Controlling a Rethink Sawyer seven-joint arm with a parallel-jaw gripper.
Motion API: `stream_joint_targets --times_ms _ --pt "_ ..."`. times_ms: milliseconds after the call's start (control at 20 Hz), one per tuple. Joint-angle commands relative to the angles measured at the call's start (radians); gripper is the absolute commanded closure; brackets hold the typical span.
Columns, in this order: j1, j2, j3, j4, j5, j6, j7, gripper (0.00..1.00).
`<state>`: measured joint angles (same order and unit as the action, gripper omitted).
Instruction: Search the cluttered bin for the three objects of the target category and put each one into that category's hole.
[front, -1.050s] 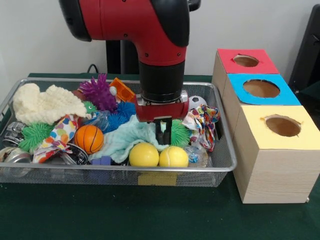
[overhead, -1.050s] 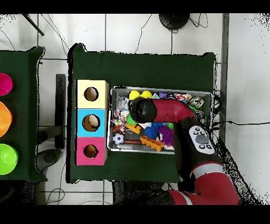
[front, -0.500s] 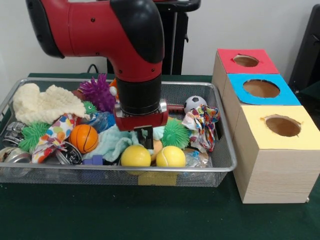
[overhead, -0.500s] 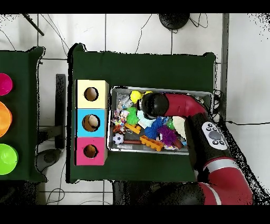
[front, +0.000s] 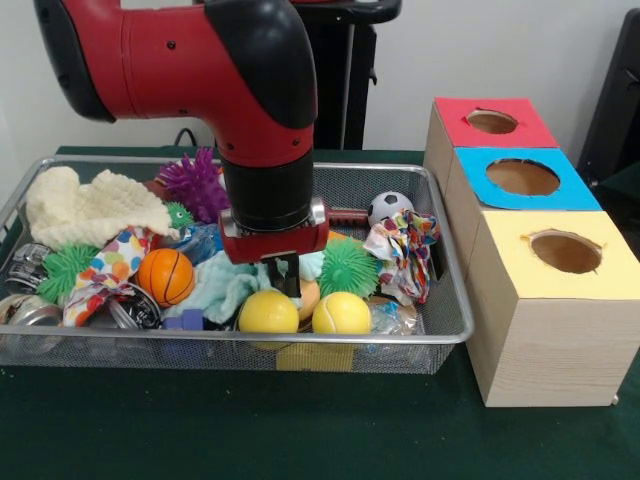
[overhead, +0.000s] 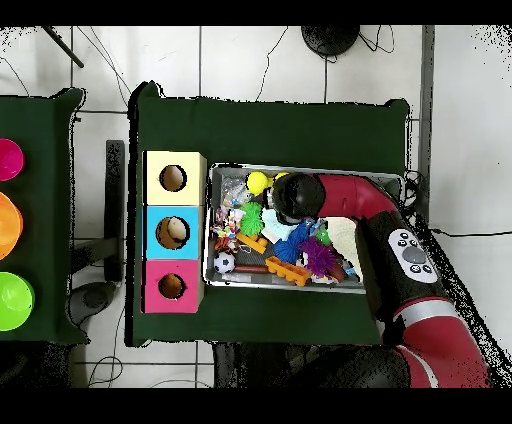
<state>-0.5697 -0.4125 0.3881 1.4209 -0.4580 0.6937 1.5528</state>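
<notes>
In the front view my gripper (front: 286, 284) reaches down into the wire bin (front: 300, 341), just behind a plain yellow ball (front: 268, 312) and a yellow tennis ball (front: 341, 313). A pale orange thing (front: 309, 296) lies right beside it. An orange basketball (front: 166, 276) sits to the left and a small soccer ball (front: 389, 207) at the back right. From overhead the arm's wrist (overhead: 298, 197) covers the gripper; a yellow ball (overhead: 257, 181) shows beside it. Three boxes with holes stand by the bin: red (front: 490, 122), blue (front: 522, 178) and yellow (front: 565, 253).
The bin also holds a teal cloth (front: 222, 285), a cream knitted cloth (front: 85, 207), a patterned cloth (front: 405, 245), a green spiky ball (front: 350, 267), a purple spiky toy (front: 198, 183) and metal cans (front: 30, 312). Green felt covers the table (front: 300, 430).
The arm has moved to the left in the front view, along the bin's front side. The two yellow balls and the teal cloth shifted slightly left with it.
</notes>
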Motion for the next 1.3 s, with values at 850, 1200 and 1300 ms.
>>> stream_joint_targets --times_ms 850,1200,1300 --pt "-0.039 -0.159 0.067 0.242 -0.148 -0.09 -0.027 1.0" --pt "0.047 -0.224 0.011 0.39 -0.123 -0.182 0.145 1.0" --pt "0.081 -0.231 -0.01 0.419 -0.104 -0.21 0.188 1.0"
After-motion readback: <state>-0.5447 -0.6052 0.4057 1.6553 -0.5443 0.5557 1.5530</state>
